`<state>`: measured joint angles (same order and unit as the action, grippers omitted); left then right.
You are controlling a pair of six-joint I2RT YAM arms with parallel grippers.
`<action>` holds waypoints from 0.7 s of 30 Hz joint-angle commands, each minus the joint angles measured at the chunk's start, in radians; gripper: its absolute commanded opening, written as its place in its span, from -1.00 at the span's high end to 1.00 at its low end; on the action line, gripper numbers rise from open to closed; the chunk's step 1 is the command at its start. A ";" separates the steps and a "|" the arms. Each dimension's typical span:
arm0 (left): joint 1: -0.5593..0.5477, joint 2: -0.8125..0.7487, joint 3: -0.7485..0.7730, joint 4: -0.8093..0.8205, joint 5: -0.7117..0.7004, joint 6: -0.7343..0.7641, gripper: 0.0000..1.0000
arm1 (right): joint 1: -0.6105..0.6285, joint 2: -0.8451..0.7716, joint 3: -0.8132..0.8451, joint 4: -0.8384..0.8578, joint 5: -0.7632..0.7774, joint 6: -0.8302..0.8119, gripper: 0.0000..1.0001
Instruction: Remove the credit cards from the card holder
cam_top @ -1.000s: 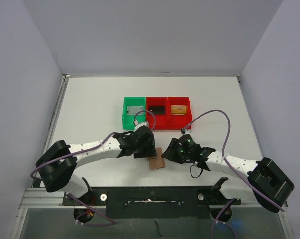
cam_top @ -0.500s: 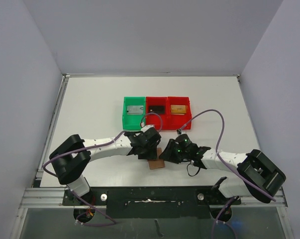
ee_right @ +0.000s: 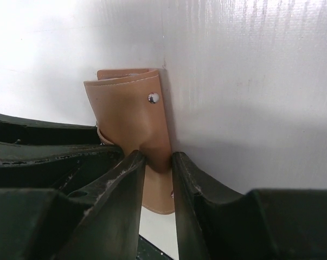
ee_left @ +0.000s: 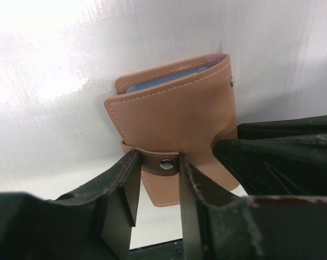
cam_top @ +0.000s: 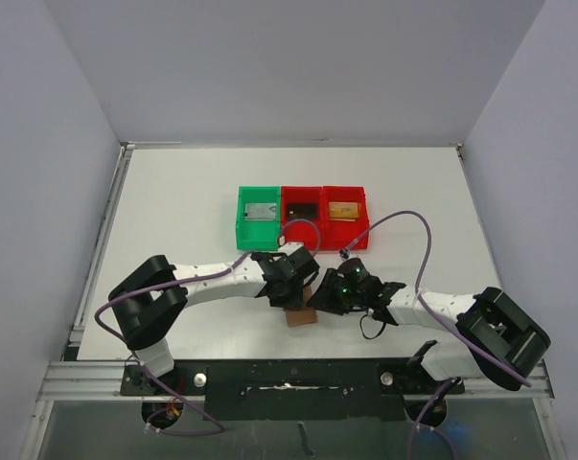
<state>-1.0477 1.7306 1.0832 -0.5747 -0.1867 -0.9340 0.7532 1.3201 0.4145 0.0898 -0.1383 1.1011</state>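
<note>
White counter (cam_top: 173, 211); we've got left claw (ee_left: 159, 162) pinching the tab (ee_left: 160, 187) on the holder (ee_left: 174, 114), right claw (ee_right: 158, 158) clamping its edge, probably to unfold it.

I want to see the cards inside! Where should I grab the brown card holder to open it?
Pinch the small snap strap at the card holder's edge that faces the left gripper, coming in from that side. It is narrow and sticks out, so pulling it would probably lift the flap.
</note>
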 commanded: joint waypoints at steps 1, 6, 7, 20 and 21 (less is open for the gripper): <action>-0.009 0.043 0.002 -0.020 -0.023 0.002 0.56 | 0.003 0.007 0.009 0.048 -0.019 -0.018 0.48; -0.009 0.013 -0.010 -0.010 -0.041 -0.007 0.68 | 0.003 0.009 0.010 0.008 0.008 -0.005 0.64; -0.009 0.005 -0.014 -0.004 -0.044 -0.008 0.69 | 0.002 0.011 0.010 0.004 0.009 -0.004 0.65; 0.021 -0.175 -0.163 0.115 -0.048 -0.103 0.72 | 0.001 0.030 0.024 -0.048 0.035 -0.006 0.76; 0.026 -0.189 -0.172 0.119 -0.050 -0.107 0.70 | 0.001 0.031 0.024 -0.048 0.033 -0.006 0.76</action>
<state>-1.0443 1.6142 0.9482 -0.4786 -0.2108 -1.0027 0.7532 1.3334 0.4213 0.0807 -0.1356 1.1049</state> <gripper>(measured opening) 0.198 0.142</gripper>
